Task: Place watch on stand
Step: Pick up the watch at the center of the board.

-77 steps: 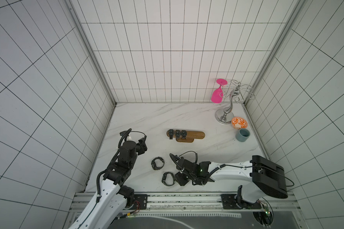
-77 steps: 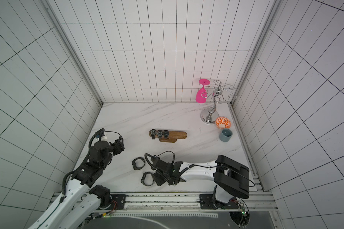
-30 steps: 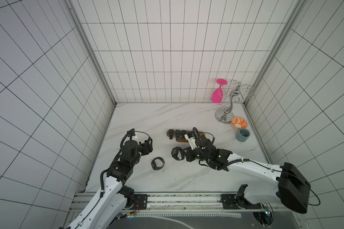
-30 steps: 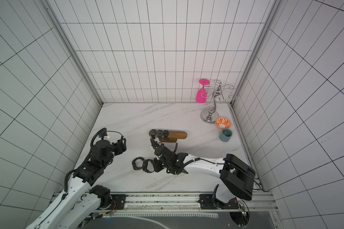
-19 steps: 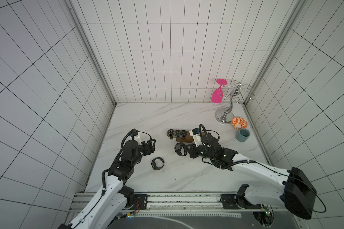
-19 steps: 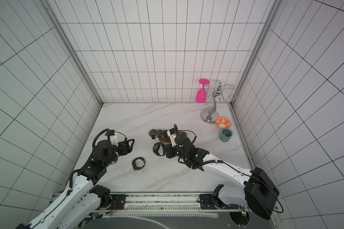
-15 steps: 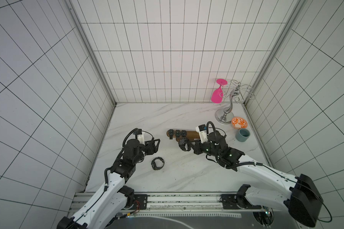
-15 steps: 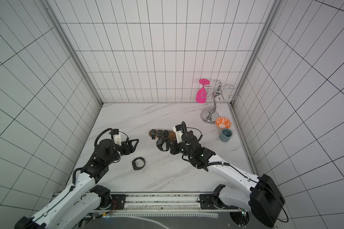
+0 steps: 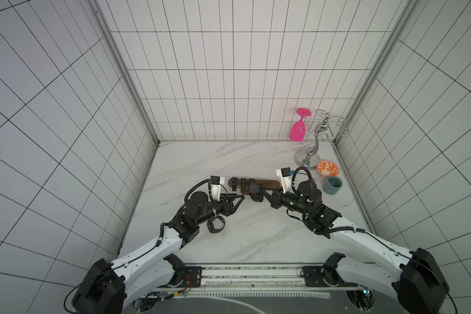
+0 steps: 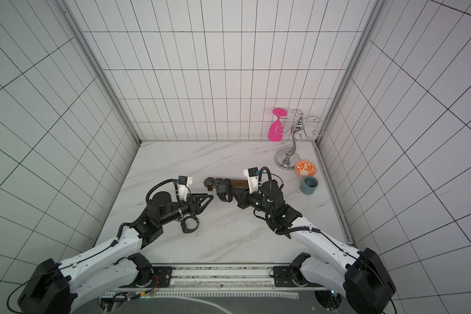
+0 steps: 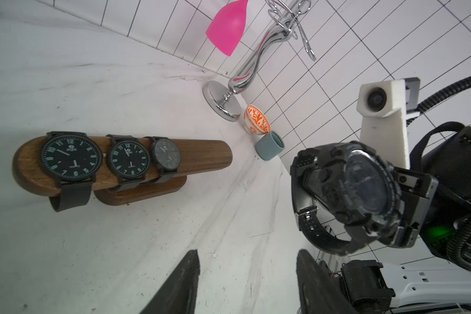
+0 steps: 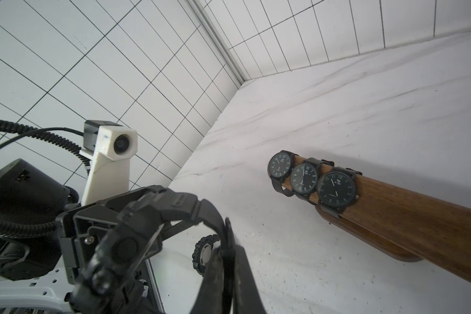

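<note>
Now that the right fingers (image 9: pixel 266 193), clamped on the watch (image 9: pixel 254 189), have brought it near the stand (image 9: pixel 268 182), only threading it on remains, while the left fingers (image 9: pixel 235 199) hang partly spread and empty.

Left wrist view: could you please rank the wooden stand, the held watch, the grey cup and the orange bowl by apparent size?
1. wooden stand and held watch: alike; the watch is nearer the camera.
2. grey cup and orange bowl: alike, far smaller.
</note>
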{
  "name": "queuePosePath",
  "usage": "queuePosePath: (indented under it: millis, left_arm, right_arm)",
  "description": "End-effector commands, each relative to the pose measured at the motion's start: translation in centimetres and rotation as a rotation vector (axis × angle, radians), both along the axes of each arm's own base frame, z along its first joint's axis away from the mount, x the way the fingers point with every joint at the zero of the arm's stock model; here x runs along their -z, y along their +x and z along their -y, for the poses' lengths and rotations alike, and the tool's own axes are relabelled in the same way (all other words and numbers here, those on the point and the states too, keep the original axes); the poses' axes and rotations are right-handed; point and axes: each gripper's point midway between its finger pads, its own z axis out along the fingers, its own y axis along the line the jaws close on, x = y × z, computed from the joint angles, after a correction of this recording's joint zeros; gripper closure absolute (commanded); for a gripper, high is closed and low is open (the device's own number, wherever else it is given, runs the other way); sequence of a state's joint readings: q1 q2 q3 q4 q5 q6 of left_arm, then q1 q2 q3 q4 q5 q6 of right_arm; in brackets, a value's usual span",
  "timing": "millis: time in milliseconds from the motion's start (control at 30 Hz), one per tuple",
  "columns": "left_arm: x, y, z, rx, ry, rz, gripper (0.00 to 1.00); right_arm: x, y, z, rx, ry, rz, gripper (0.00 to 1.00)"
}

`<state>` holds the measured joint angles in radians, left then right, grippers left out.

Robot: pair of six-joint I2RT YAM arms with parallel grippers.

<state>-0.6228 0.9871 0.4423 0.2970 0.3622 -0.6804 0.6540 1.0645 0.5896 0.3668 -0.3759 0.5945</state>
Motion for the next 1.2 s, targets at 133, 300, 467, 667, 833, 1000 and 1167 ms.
queuePosePath:
  millis: [133, 300, 467, 667, 833, 1000, 1167]
  left_arm:
    - [-3.2, -1.0, 2.0, 0.098, -0.103, 0.076, 0.52]
    - [-3.9, -1.9, 3.3, 0.145, -0.104, 0.100, 0.52]
    - [-4.3, -2.6, 4.5, 0.191, -0.105, 0.108, 0.52]
    - [-5.0, -3.2, 5.3, 0.239, -0.139, 0.117, 0.52]
    - [-5.1, -3.4, 5.8, 0.261, -0.157, 0.099, 0.55]
    - [-5.2, -4.0, 6.8, 0.299, -0.152, 0.102, 0.55]
    - [-5.1, -4.3, 7.2, 0.311, -0.148, 0.102, 0.59]
  right_arm:
    - [-0.6, -1.4, -0.2, -0.066, 0.067, 0.051, 1.00]
    - [-0.7, -1.4, -0.3, -0.074, 0.069, 0.065, 1.00]
    - [-1.1, -1.5, -0.6, -0.090, 0.087, 0.082, 1.00]
    - [-1.5, -2.0, -0.8, -0.108, 0.101, 0.120, 1.00]
    - [-1.2, -2.1, -0.9, -0.106, 0.103, 0.139, 1.00]
    - [-1.5, -2.6, -1.3, -0.120, 0.128, 0.168, 1.00]
    - [-1.7, -2.9, -1.9, -0.131, 0.132, 0.186, 1.00]
